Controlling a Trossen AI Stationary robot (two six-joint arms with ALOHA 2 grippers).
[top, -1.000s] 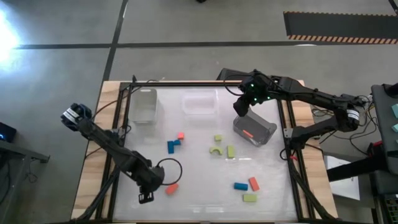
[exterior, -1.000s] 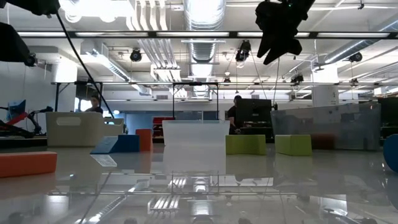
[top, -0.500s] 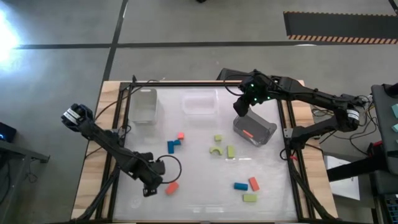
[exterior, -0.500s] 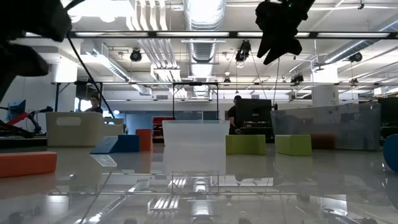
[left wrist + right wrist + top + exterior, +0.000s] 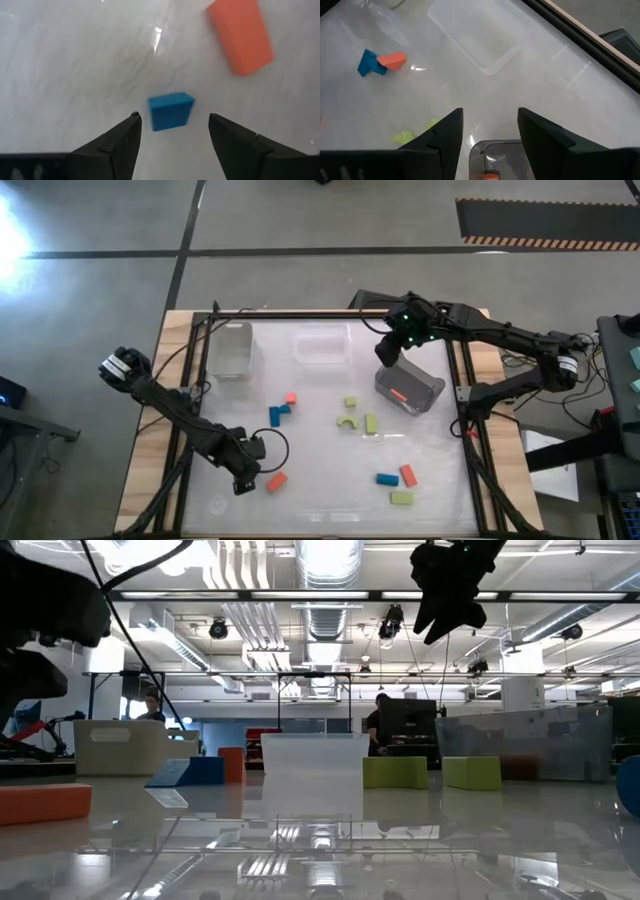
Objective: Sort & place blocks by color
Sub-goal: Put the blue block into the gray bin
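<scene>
high: straight down | low: table-level | wrists: close, downward

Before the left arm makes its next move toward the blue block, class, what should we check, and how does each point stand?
1. Left pincer open: ok, its fingers stand apart.
2. Blue block lined up with the gap: ok, the left wrist view shows it between the fingers.
3. Orange block out of the grasp: ok, it lies apart from the blue one, beyond the fingers.
4. Right pincer out of the way: ok, it is across the table by the grey bin.
5. Height of the left pincer above the table: cannot tell.
</scene>
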